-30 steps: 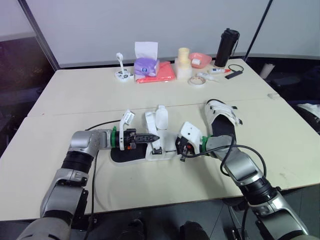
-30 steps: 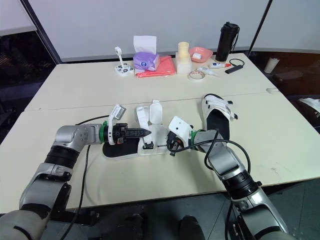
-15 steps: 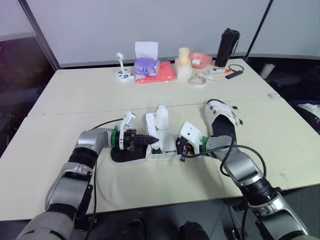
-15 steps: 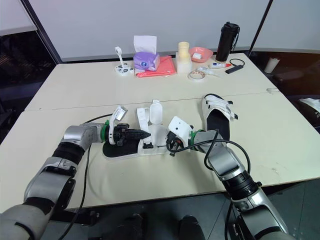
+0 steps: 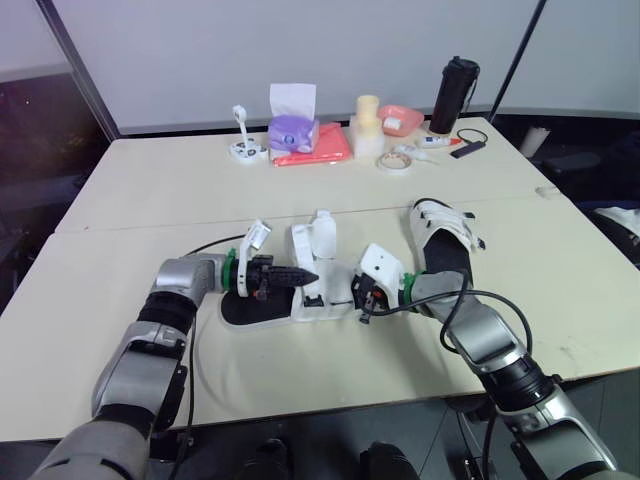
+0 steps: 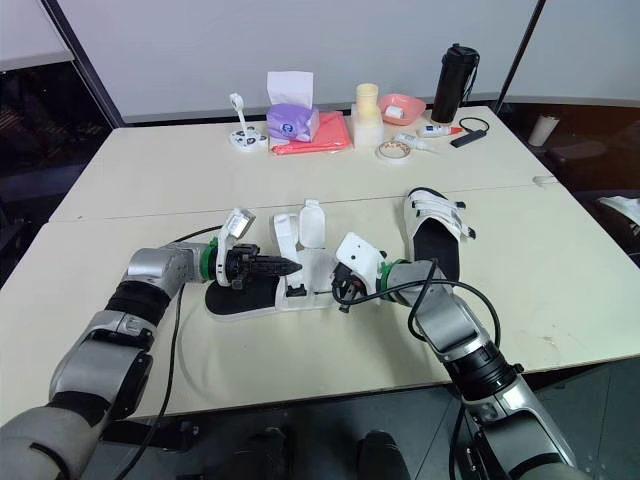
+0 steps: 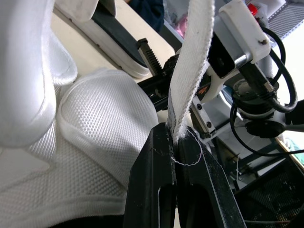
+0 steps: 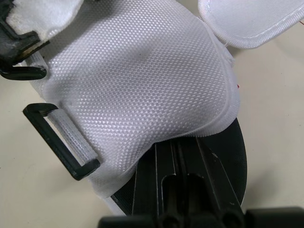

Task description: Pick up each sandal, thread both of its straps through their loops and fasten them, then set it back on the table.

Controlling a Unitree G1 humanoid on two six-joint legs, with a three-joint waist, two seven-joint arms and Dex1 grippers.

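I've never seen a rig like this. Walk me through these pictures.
This is a humanoid robot with two arms, each ending in a two-fingered black pincer. The two wide pictures come from cameras on its head, looking down over a pale table. The two close-ups come from cameras on its wrists. One sandal lies open between the arms; a second sandal lies to its right. The left pincer is shut on a white strap of the open sandal. The right pincer reaches the same sandal's white upper. A bottle and tissue box stand at the far edge.
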